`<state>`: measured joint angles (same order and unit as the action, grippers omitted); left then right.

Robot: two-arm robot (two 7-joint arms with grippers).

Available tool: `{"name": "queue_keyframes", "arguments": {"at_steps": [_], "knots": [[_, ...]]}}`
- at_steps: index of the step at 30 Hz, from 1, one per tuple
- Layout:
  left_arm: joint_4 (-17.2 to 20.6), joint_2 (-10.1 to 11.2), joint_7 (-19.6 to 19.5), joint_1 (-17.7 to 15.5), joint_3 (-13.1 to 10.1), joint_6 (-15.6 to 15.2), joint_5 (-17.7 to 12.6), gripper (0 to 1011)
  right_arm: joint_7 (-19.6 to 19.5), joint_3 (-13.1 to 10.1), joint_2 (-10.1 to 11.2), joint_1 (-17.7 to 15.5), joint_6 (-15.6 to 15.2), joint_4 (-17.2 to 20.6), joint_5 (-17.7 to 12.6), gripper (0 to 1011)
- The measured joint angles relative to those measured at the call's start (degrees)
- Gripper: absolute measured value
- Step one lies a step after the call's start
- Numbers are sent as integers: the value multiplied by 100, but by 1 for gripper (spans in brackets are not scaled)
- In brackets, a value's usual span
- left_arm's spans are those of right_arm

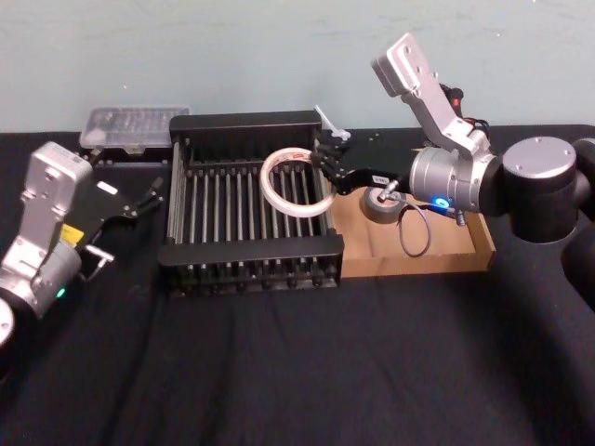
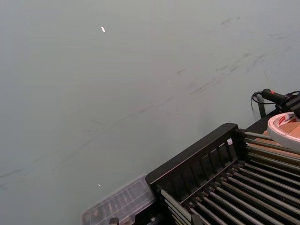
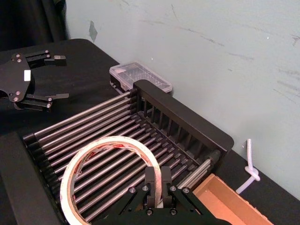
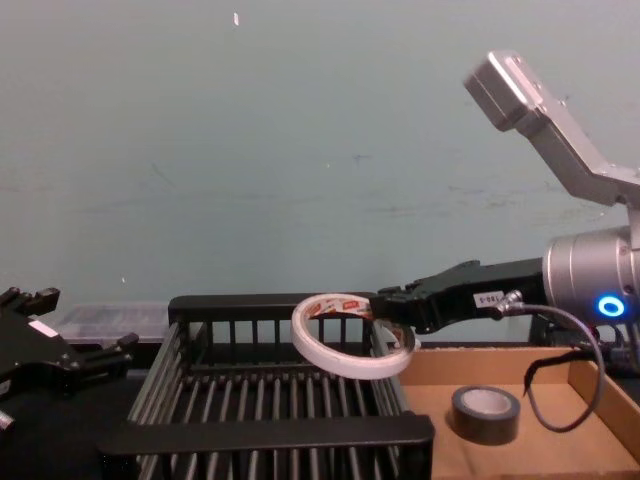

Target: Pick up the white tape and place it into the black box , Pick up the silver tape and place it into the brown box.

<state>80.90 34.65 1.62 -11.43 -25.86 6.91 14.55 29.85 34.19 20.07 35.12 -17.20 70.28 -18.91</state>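
Observation:
My right gripper [image 1: 325,167] is shut on the rim of the white tape [image 1: 296,183], a wide flat roll with red print inside. It holds the roll tilted above the right part of the black box [image 1: 251,255]. The right wrist view shows both fingers pinching the white tape [image 3: 110,173] over the black box [image 3: 187,122]. From the chest view, the white tape [image 4: 350,345] hangs just above the basket bars. The silver tape [image 1: 383,204] lies flat in the brown box [image 1: 437,260], under my right wrist. My left gripper [image 1: 139,200] rests open at the left of the basket.
A clear plastic case [image 1: 130,125] sits at the back left, beside the basket. A white cord [image 3: 251,164] lies by the wall behind the brown box. A cable loop [image 1: 414,228] hangs from my right wrist over the tray. Black cloth covers the table front.

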Motion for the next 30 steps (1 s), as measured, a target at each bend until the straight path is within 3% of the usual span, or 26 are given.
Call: {"name": "queue_keyframes", "arguments": {"at_steps": [12, 30], "knots": [[0, 0, 0, 0, 0, 0, 0, 1001, -2, -2, 16, -8, -11, 21, -11, 105], [0, 0, 0, 0, 0, 0, 0, 1001, -3, -7, 24, -16, -26, 34, -25, 632]]}}
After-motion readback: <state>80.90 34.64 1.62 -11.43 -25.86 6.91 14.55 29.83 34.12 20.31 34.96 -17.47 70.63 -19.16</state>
